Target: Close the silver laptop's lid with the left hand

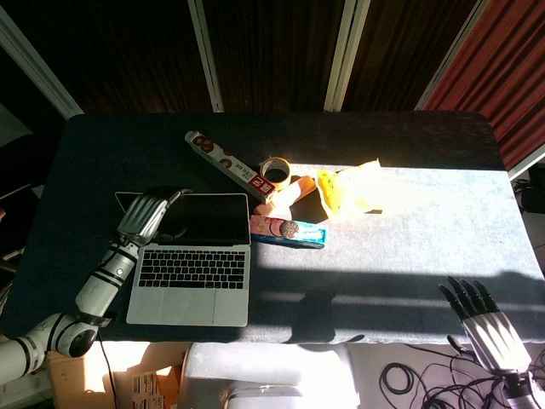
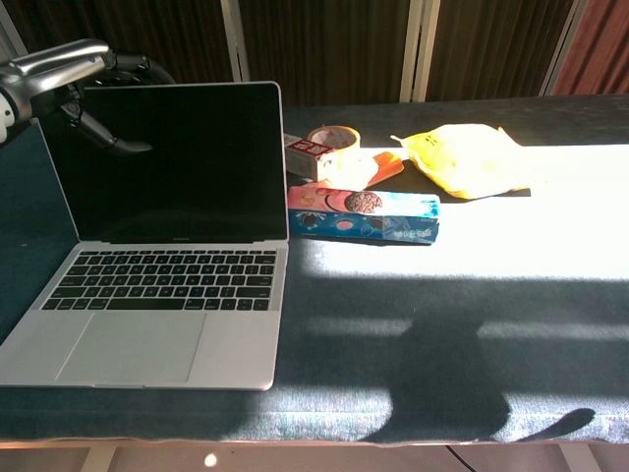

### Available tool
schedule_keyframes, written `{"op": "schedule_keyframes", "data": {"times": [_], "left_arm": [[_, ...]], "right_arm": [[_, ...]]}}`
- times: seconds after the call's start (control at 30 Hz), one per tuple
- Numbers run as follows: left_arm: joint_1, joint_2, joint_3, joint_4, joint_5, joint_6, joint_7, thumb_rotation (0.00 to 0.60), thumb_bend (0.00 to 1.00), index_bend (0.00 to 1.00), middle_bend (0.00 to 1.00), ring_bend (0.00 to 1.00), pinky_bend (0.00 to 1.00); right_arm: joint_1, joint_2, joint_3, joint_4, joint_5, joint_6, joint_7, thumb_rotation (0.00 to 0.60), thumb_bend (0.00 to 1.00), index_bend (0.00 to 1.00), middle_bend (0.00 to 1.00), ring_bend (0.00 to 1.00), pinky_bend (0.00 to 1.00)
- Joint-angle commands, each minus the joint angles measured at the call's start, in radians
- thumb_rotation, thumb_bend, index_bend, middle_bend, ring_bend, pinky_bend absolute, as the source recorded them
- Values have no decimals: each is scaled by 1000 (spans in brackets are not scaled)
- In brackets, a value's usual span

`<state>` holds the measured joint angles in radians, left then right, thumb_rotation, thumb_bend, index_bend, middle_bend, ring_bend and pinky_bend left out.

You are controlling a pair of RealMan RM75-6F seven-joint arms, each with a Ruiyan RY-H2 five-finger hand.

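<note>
The silver laptop [image 1: 192, 260] [image 2: 147, 285] sits open at the table's front left, its dark screen tilted a little back from upright. My left hand [image 1: 145, 213] [image 2: 79, 74] rests over the lid's top left corner, fingers hooked behind the edge and the thumb in front of the screen. My right hand [image 1: 481, 322] hangs off the table's front right corner with its fingers spread and nothing in it; the chest view does not show it.
Right of the laptop lie a blue cookie box [image 1: 287, 230] [image 2: 362, 214], a tape roll [image 1: 274, 171] [image 2: 332, 138], a long red cookie box [image 1: 223, 160] and a yellow bag [image 1: 347, 188] [image 2: 467, 157]. The table [image 1: 409, 247] is dark cloth, sunlit on its right half.
</note>
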<state>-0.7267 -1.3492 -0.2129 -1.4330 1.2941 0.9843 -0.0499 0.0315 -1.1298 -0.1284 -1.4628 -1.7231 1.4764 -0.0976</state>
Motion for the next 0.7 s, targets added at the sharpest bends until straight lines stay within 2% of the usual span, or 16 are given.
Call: {"op": "schedule_keyframes", "data": {"times": [0.03, 0.2, 0.37, 0.53, 0.67, 0.7], "left_arm": [[38, 58, 38, -111, 50, 59, 74, 600, 242, 302, 378, 263, 342], [78, 103, 90, -220, 117, 112, 145, 600, 242, 302, 378, 264, 349], [116, 139, 152, -279, 181, 143, 211, 593, 242, 302, 378, 264, 349], [164, 179, 224, -326, 243, 165, 248, 547, 242, 302, 378, 264, 350], [172, 186, 235, -333, 254, 169, 251, 512, 237, 302, 377, 264, 349], [182, 193, 256, -338, 273, 171, 254, 490, 230, 302, 376, 264, 350]], "right_arm": [[2, -2, 0, -4, 4, -7, -7, 600, 205, 0, 0, 0, 0], [-2, -1, 1, -8, -1, 0, -11, 600, 205, 0, 0, 0, 0], [-5, -2, -1, -11, -6, 1, -19, 600, 205, 0, 0, 0, 0], [-6, -4, -2, -16, -11, 0, -31, 600, 205, 0, 0, 0, 0], [-7, -5, -2, -17, -10, 0, -33, 600, 205, 0, 0, 0, 0], [-6, -6, -1, -17, -10, -2, -35, 600, 205, 0, 0, 0, 0]]}}
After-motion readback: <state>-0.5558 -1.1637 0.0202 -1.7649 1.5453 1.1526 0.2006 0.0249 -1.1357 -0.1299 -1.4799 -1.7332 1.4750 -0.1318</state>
